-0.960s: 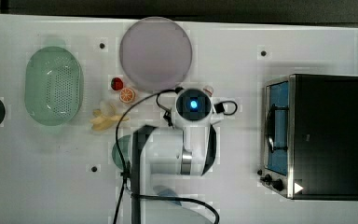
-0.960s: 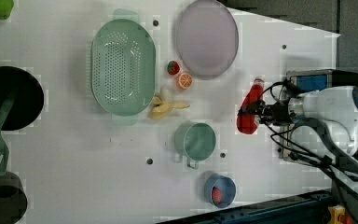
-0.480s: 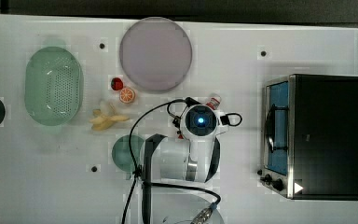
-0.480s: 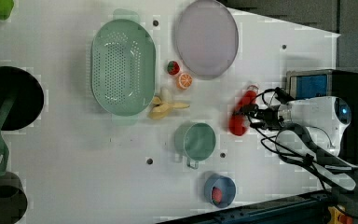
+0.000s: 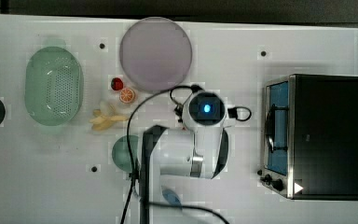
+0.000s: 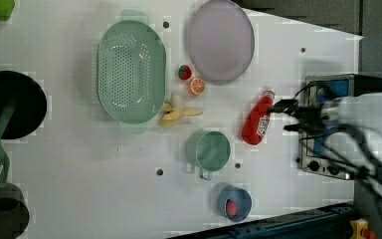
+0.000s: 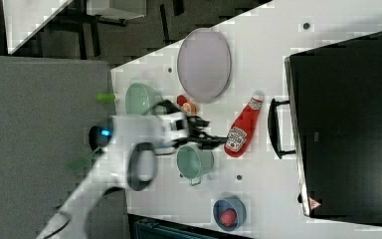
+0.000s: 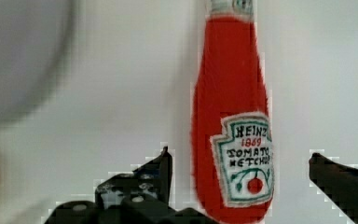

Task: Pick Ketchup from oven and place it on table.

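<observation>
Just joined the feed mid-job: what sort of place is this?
Likely a lab tabletop staged as a toy kitchen: a white table with screw holes, a toaster oven, a ketchup bottle and a green colander.

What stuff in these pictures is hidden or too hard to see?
- Ketchup: in the top view the robot's arm covers it.
- Inside the oven: the top view shows its black roof, and the glass door shows nothing within.
- Red thing in the blue bowl: too small in the left view to name.
- Purple plate: blurred and cut off by the edge in the wrist view.
- The hand: all but its fingertips is cut off by the wrist view's edge.
</observation>
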`<state>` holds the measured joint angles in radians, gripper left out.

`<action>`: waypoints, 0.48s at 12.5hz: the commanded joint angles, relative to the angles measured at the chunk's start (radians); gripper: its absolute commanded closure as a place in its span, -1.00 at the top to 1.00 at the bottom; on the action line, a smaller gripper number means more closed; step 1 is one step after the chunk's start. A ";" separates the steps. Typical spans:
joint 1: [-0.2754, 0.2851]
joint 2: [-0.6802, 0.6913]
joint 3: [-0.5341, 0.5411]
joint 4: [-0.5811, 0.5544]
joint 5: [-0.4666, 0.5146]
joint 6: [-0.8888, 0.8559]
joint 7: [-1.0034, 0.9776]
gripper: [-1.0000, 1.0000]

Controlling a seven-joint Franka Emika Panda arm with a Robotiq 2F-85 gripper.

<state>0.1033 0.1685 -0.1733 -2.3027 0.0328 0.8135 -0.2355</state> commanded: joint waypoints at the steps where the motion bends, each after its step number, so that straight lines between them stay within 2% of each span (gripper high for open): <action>1: 0.000 -0.175 -0.011 0.203 0.019 -0.220 0.149 1.00; 3: 0.000 -0.211 -0.019 0.354 0.012 -0.388 0.199 1.00; 6: -0.001 -0.209 -0.027 0.564 -0.050 -0.691 0.229 1.00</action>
<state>0.1215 -0.0770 -0.1996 -1.7412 0.0007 0.1737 -0.0856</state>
